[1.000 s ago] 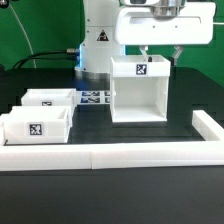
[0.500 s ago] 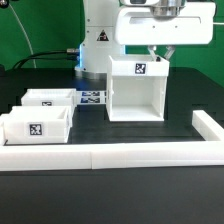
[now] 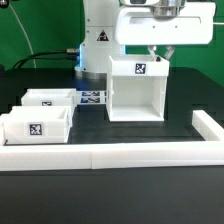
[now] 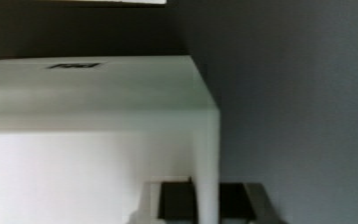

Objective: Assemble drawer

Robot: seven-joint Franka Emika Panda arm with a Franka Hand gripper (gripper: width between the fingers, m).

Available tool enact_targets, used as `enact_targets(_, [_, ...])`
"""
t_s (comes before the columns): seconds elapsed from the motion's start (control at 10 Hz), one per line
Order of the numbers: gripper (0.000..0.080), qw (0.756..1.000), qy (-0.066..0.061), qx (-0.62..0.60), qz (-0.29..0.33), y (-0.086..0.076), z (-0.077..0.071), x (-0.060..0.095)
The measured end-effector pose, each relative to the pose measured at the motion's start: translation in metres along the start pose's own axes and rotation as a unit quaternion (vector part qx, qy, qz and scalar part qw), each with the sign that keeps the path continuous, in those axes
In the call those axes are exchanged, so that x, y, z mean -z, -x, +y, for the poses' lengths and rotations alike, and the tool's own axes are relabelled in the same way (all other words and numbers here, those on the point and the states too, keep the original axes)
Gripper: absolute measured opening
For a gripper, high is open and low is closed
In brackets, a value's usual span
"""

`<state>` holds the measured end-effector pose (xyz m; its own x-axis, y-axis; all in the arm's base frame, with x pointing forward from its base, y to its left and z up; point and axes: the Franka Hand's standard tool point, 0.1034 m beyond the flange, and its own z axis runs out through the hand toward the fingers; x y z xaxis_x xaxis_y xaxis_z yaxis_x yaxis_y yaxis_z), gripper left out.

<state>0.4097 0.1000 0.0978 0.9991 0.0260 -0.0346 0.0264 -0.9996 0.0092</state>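
The tall white open-fronted drawer casing (image 3: 135, 95) stands upright on the black table, its open front facing the camera and a tag on its top panel. My gripper (image 3: 158, 55) is at the casing's top right edge. In the wrist view its dark fingers (image 4: 176, 200) sit on either side of the casing's thin side wall (image 4: 206, 140), shut on it. Two small white trays stand at the exterior view's left, one farther back (image 3: 50, 99) and one nearer (image 3: 37, 127), each with a tag on its front.
The marker board (image 3: 95, 97) lies flat between the far tray and the casing. A long low white rail (image 3: 110, 155) runs along the front, with another section (image 3: 208, 125) at the exterior view's right. The robot base (image 3: 97, 40) stands behind.
The casing shifted slightly toward the exterior view's left between one second and half a second ago. Nothing has moved since.
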Motion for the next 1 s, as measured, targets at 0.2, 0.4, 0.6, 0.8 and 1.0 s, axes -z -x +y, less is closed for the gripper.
enact_targets(0.2, [0.0037,1.000,0.000,0.014,0.003,-0.013,0.002,0.001])
enact_targets(0.4, [0.0037,1.000,-0.003,0.015,0.001,-0.046,0.003,0.005])
enact_targets(0.6, [0.0037,1.000,-0.011,0.013,0.006,-0.076,0.005,0.003])
enact_targets(0.8, [0.0037,1.000,-0.015,0.011,0.019,-0.105,0.004,0.005])
enact_targets(1.0, [0.0037,0.999,-0.018,0.009,0.031,-0.126,0.002,0.005])
